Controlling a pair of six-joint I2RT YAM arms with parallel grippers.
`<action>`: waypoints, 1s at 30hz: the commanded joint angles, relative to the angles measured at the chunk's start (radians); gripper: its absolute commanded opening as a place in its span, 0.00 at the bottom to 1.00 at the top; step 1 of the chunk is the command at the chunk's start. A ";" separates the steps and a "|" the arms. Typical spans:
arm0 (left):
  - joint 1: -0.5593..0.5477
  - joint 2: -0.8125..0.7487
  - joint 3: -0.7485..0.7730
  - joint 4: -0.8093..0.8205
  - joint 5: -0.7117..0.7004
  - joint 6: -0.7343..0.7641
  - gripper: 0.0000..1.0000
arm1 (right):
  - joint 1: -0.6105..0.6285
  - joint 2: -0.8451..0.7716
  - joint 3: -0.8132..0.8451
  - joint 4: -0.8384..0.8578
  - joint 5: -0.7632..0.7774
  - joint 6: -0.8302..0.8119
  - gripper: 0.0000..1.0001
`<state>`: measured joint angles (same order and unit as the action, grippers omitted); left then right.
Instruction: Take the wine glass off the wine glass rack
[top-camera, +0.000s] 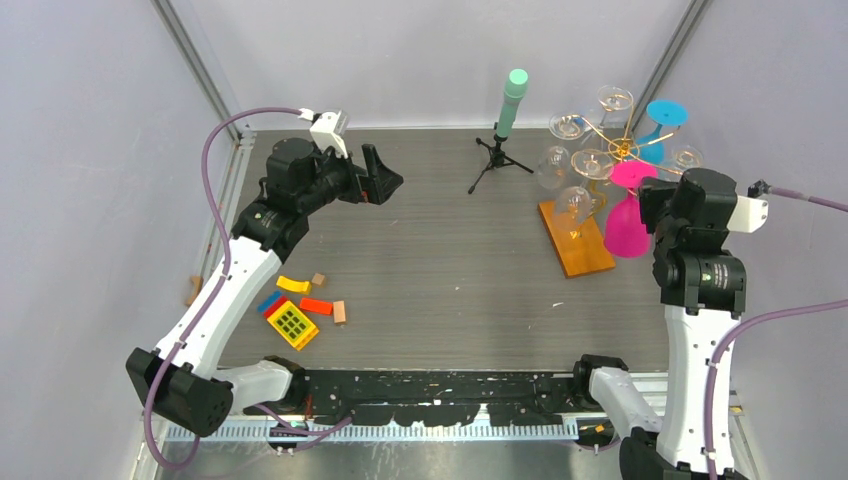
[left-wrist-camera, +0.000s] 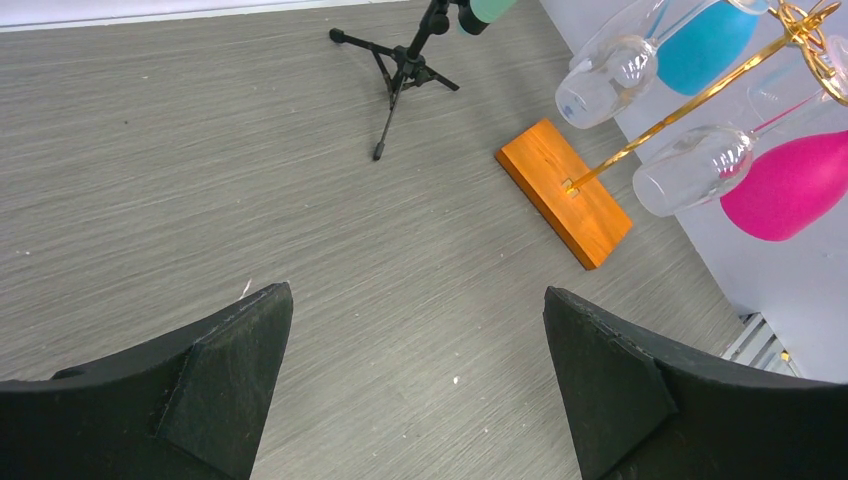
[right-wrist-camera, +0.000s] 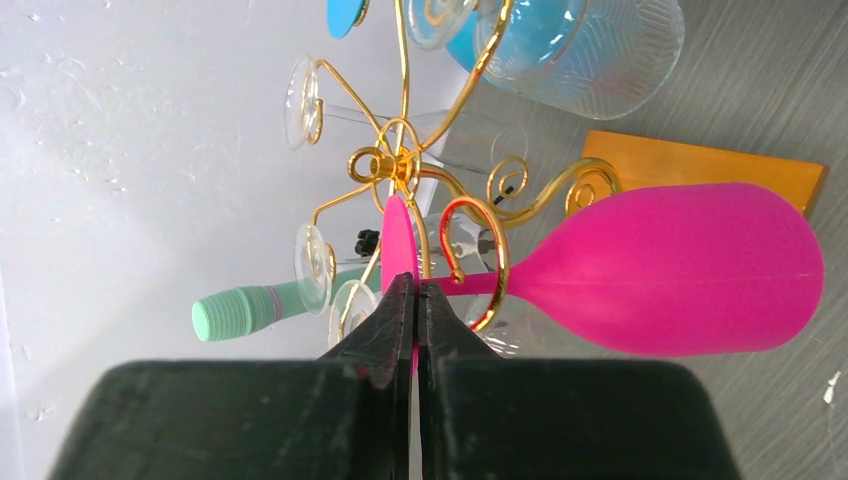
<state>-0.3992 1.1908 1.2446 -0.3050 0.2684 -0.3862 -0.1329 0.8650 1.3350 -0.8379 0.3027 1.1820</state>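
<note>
grey table (top-camera: 430, 270), wrist view shows right gripper (right-wrist-camera: 414, 290) clamping pink glass (right-wrist-camera: 690, 270), left gripper (left-wrist-camera: 417, 293) agape

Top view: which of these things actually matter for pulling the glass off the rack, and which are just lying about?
In the job:
pink wine glass, its foot pinched by the right gripper
wine glass rack

Lying about:
black tripod with mint-green cylinder
coloured toy blocks
blue glass and clear glasses, hanging on the rack
</note>
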 joint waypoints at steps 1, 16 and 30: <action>-0.006 -0.034 -0.002 0.029 -0.013 0.004 1.00 | -0.004 0.020 -0.005 0.141 0.016 0.032 0.00; -0.006 -0.033 -0.002 0.023 -0.030 0.015 1.00 | -0.004 0.078 0.052 0.186 0.195 0.028 0.00; -0.010 -0.030 -0.007 0.035 -0.025 0.011 1.00 | -0.004 0.041 0.142 0.004 0.334 0.012 0.00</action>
<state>-0.4011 1.1805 1.2446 -0.3065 0.2459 -0.3855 -0.1329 0.9348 1.4326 -0.8028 0.5503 1.1847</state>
